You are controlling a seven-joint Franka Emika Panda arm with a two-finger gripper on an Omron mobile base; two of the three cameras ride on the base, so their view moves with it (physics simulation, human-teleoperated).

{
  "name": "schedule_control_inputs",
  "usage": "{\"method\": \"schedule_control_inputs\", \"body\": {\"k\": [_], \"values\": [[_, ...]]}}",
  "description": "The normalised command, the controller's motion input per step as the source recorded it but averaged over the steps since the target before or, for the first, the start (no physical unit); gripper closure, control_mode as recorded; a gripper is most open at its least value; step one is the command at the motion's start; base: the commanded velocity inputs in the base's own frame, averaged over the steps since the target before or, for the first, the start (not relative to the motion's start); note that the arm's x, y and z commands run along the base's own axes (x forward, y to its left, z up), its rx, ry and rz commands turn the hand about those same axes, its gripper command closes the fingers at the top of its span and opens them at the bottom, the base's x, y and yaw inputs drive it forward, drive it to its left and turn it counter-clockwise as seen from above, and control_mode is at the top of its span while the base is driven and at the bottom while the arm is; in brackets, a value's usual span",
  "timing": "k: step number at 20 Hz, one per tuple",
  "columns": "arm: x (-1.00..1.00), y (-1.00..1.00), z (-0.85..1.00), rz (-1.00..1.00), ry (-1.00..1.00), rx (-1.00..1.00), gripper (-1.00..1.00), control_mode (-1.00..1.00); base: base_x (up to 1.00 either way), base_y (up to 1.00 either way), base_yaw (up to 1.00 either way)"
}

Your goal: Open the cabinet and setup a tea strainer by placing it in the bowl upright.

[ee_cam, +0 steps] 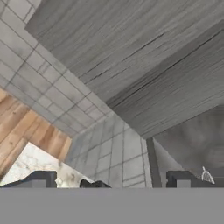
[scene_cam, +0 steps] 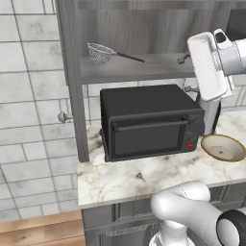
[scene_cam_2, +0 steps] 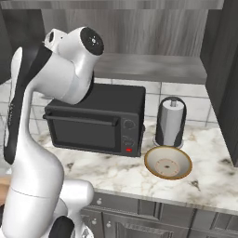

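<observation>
Up beside the cabinet (scene_cam: pixel 144 29), the gripper (ee_cam: pixel 111 180) is spread wide with nothing between its small dark finger tips, facing grey wood-grain panels. On the cabinet's flat grey shelf (scene_cam: pixel 144 72), the tea strainer (scene_cam: pixel 102 53), a silver wire-mesh cup, lies with its long thin dark handle running along the shelf toward the arm, bare shelf around it. Below the cabinet, a boxy black toaster oven (scene_cam: pixel 149 122) sits on the veined marble counter (scene_cam: pixel 144 178), the shallow round tan bowl (scene_cam: pixel 223 147) just beside it near the counter's front edge.
</observation>
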Motion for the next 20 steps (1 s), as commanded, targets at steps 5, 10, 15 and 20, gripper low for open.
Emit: {"method": "schedule_control_inputs", "body": {"k": [5,10,15,20], "values": [[0.16,0.48,0.0,-0.37,-0.28,0.01,-1.0,-1.0,0.0,0.0,0.0],[0.0,0.28,0.05,-0.22,-0.09,0.0,-1.0,-1.0,0.0,0.0,0.0],[0.19,0.07,0.21,-0.17,0.04,-0.03,-1.0,-1.0,0.0,0.0,0.0],[0.32,0.05,0.2,-0.21,0.09,-0.05,-1.0,-1.0,0.0,0.0,0.0]]}}
